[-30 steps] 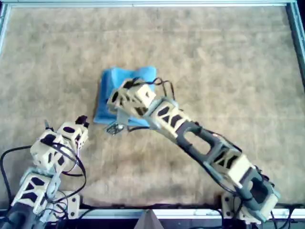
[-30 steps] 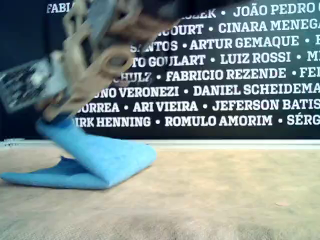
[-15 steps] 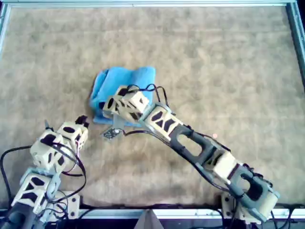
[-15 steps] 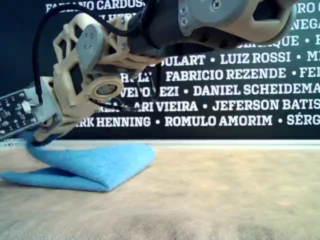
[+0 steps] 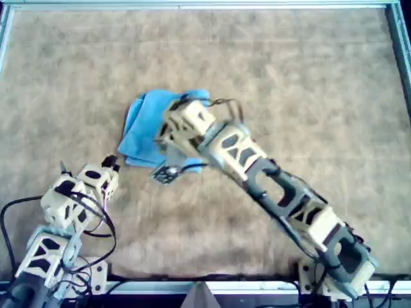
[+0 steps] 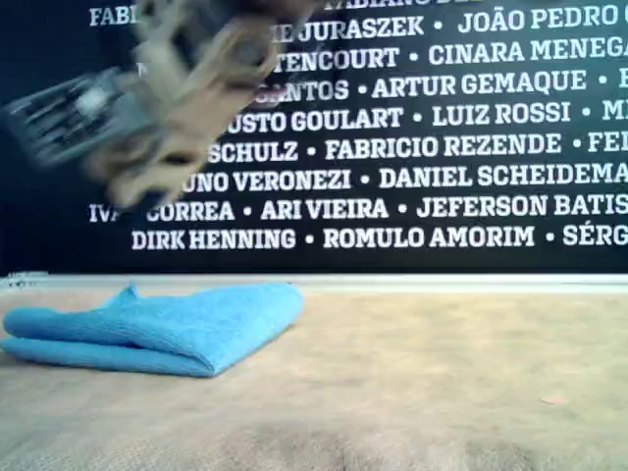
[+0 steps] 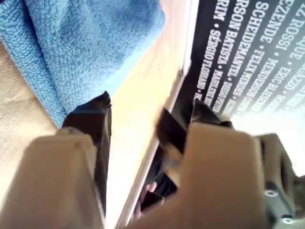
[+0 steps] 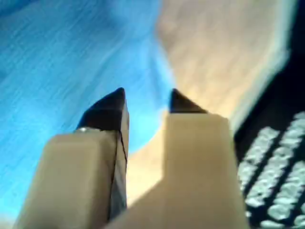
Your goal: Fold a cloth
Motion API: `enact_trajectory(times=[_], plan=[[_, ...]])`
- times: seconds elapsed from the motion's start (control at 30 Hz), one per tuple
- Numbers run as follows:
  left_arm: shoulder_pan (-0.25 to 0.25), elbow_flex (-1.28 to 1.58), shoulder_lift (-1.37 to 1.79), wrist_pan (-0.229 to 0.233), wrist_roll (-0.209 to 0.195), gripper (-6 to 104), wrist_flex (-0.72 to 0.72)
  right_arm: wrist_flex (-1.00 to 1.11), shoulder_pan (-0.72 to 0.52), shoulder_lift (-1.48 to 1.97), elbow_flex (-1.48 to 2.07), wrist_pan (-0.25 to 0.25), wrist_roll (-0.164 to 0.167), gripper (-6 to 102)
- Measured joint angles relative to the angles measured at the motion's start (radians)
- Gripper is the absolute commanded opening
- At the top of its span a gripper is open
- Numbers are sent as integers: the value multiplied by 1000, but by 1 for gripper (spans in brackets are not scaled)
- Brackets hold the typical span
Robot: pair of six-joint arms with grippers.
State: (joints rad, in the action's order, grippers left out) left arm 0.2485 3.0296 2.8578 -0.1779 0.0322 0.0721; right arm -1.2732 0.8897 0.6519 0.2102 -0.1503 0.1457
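Jaws apart, cloth (image 5: 146, 131) free – folded

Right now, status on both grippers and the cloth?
Right gripper open, empty, above the cloth. Left gripper open, clear of it. Cloth lies folded on the table. Nothing in the way.

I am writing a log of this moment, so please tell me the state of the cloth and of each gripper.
cloth: folded over, lying on the table, held by no gripper.
right gripper: open, empty, raised above the cloth.
left gripper: open, empty, apart from the cloth.
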Motion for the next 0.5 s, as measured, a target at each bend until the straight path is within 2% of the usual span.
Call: enact_trajectory(times=[0.07, 0.1, 0.23, 0.3, 0.4, 0.5], plan=[[0, 0, 0, 0, 0, 61, 0, -104, -34, 15, 2, -2, -8, -3], [0, 0, 0, 0, 0, 61, 0, -155, -49, 15, 2, -2, 0, -4], [0, 0, 0, 0, 0, 61, 0, -311, -87, 15, 2, 2, -17, 1], [0, 0, 0, 0, 0, 60, 0, -331, -112, 21, 2, 2, -58, 1], [0, 0, 0, 0, 0, 60, 0, -342, -196, 101, 32, 2, -147, 1], [0, 0, 0, 0, 0, 60, 0, -344, -304, 261, 163, 2, -179, 1]])
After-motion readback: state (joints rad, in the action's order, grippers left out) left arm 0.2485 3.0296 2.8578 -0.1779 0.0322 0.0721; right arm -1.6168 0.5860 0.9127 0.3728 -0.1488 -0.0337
